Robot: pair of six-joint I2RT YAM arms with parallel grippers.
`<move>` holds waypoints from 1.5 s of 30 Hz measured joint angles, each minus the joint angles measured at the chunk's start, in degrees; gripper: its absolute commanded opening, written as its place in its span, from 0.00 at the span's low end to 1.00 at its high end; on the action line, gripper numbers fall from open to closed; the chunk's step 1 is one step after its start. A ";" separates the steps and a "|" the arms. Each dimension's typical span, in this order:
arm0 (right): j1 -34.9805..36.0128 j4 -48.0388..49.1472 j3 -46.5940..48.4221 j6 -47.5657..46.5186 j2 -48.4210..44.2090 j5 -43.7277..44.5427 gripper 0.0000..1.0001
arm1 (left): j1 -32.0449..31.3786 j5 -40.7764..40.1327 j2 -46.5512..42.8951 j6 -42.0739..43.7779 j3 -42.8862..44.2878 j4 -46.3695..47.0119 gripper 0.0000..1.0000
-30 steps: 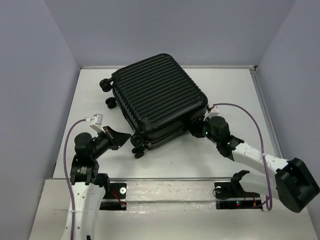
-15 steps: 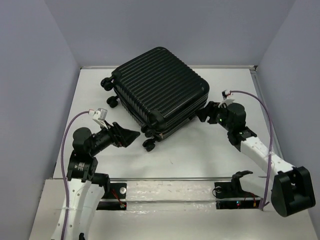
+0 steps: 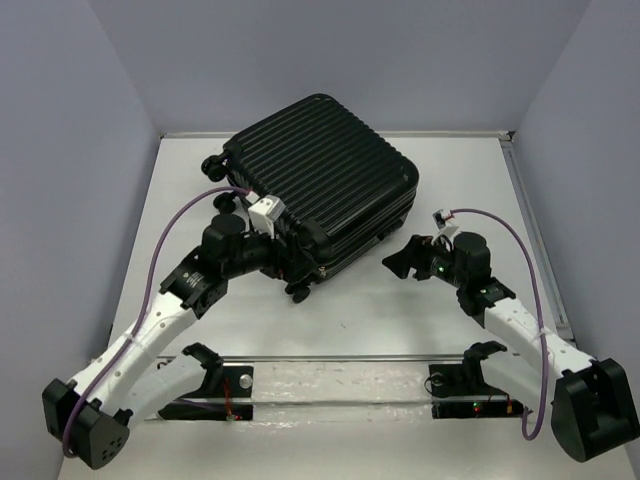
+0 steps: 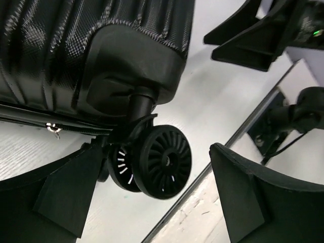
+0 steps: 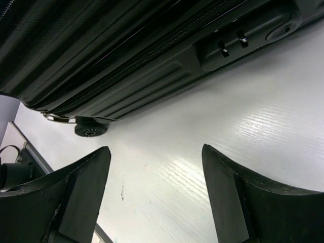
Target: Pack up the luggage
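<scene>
— So where's the luggage (image 3: 320, 175) sitting, and which arm is closer to it?

— Lying flat and shut, toward the far edge of the worktop (image 3: 350, 320), turned on a diagonal. The wheel end faces the near-left corner, so I'd guess the long axis runs from there toward the far-right corner. The left arm (image 3: 165, 315) is way closer. Its jaws are spread wide and released, straddling the caster wheel (image 4: 162, 162) at the case's nearest corner, and they're not gripping anything that I can see.

— And the right one?

— The right arm (image 3: 510, 315) points at the near-right side, the one with the zipper (image 5: 192, 29) and lock (image 5: 243, 40). Its jaws are released too, with nothing between them, and there's bare worktop between them and the shell. Near, not touching.

— Anything inside?

— Can't tell, lol. The zip looks closed along every bit I can see, so the contents are hidden. There's a small metal tab (image 4: 52, 129) on the seam just beside that wheel. Maybe a zip pull, but it's too small to be sure.

— Next move?

— My guess is it has to be opened first, and that hinges on the seam. It runs sideways, low on the case, in front of both arms, so the jaws need to come in level with it, not from above. The left arm is right at it.
</scene>
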 measured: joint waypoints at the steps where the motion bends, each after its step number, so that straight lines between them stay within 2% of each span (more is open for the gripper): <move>1: 0.02 0.00 0.00 -0.02 -0.02 -0.28 0.79 | -1.38 -2.01 1.68 0.94 0.46 -0.50 0.99; 9: 0.74 -0.02 -0.74 0.00 -1.29 -2.67 0.80 | -2.99 -11.43 8.33 5.05 3.56 -4.96 0.96; 11: 1.16 0.09 -0.81 0.20 -1.90 -3.02 0.80 | -3.21 -12.26 9.64 5.31 4.04 -5.01 0.83; 13: 2.23 0.35 -1.07 0.35 -2.34 -3.19 0.80 | -3.34 -12.24 10.73 5.27 4.04 -5.07 0.66; 14: 2.86 0.39 -1.20 0.44 -2.36 -3.17 0.80 | -3.37 -11.67 11.15 5.27 4.04 -5.05 0.49; 16: 4.83 0.42 -1.42 0.63 -2.25 -2.99 0.79 | -3.96 -11.28 11.72 5.44 4.04 -4.68 0.27; 17: 6.10 0.52 -1.42 0.72 -1.97 -2.71 0.78 | -3.93 -11.06 11.74 5.16 4.04 -4.63 0.21; 19: 9.60 1.03 -1.38 0.92 -0.85 -1.62 0.68 | -3.91 -10.40 11.87 4.76 4.02 -4.20 0.06; 21: 12.26 1.25 -1.38 1.07 0.50 -0.61 0.65 | -3.78 -9.44 12.07 4.09 3.91 -3.72 0.06; 22: 13.70 1.27 -1.38 1.27 0.98 0.02 0.60 | -3.69 -8.87 12.07 3.52 3.63 -3.02 0.06; 23: 14.71 1.29 -1.33 1.27 1.42 0.55 0.49 | -3.69 -7.69 12.07 2.21 2.97 -1.44 0.06; 24: 15.82 1.29 -1.27 1.11 1.92 1.11 0.48 | -3.74 -7.19 12.09 1.49 2.49 -0.55 0.06; 27: 17.77 1.77 -1.40 0.57 2.14 2.40 0.48 | -5.75 -5.18 12.44 -5.44 -1.11 8.17 0.06; 32: 18.36 10.05 -5.57 0.22 1.20 4.87 0.62 | -13.03 -4.76 16.76 -19.02 -4.42 22.47 0.06; 34: 18.36 12.96 -7.78 0.07 1.27 6.73 0.63 | -16.87 -5.09 19.52 -23.65 -4.48 27.91 0.06; 38: 18.36 15.69 -10.27 -0.28 1.18 10.93 0.64 | -21.05 -6.19 21.18 -28.26 -5.05 32.37 0.06; 41: 18.69 16.83 -11.04 -0.33 1.07 12.70 0.62 | -21.62 -7.10 21.16 -30.18 -5.81 33.83 0.06; 45: 18.71 17.70 -11.67 -0.44 0.74 14.12 0.47 | -21.84 -7.85 21.05 -31.78 -6.91 36.04 0.06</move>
